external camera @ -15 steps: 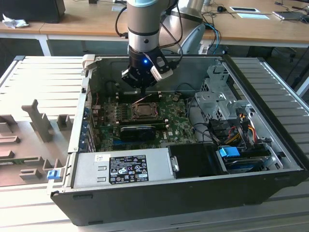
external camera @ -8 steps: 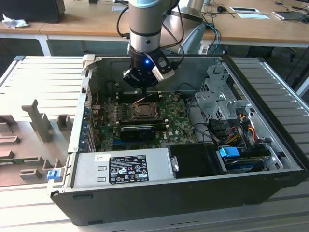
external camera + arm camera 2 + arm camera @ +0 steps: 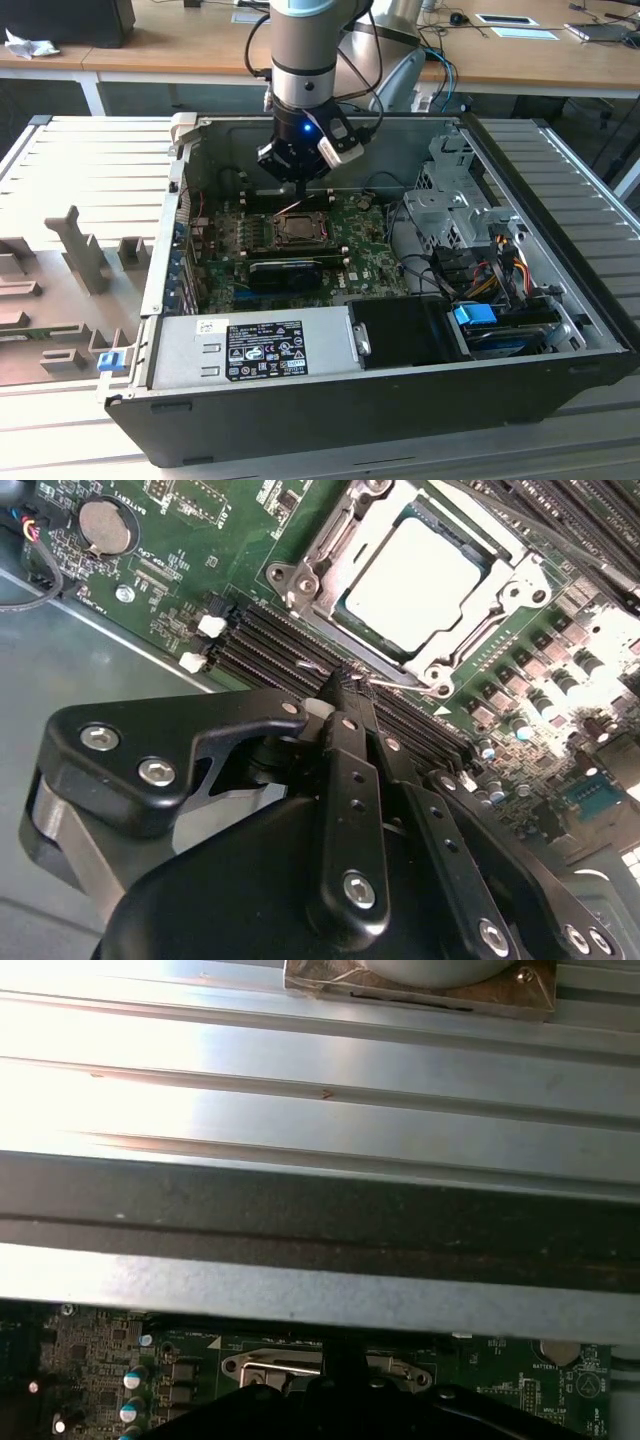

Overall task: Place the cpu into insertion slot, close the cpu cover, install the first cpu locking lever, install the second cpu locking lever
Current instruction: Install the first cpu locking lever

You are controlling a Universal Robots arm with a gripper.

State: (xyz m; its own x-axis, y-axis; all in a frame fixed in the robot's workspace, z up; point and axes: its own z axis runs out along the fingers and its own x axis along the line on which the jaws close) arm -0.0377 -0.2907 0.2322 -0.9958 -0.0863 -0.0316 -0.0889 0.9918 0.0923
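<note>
The cpu [image 3: 415, 575] lies flat in the insertion slot [image 3: 283, 578], its silver top showing through the cut-out of the cpu cover [image 3: 497, 588], which is folded down over it. In the exterior view the same socket [image 3: 300, 229] sits mid-board inside the open case. My gripper [image 3: 345, 685] hangs just beside the socket with its black fingers pressed together, shut. Its tip is at a thin wire locking lever [image 3: 395, 683] that runs along the socket's near edge. From outside, the gripper [image 3: 301, 192] points straight down just behind the socket.
Black memory slots [image 3: 270, 645] run beside the socket, and a coin battery [image 3: 103, 525] sits further off. A long black card [image 3: 295, 270], the power supply [image 3: 255, 350], a drive cage [image 3: 450, 195] and coloured cables [image 3: 490, 270] crowd the case. The case wall [image 3: 320, 1210] rises close by.
</note>
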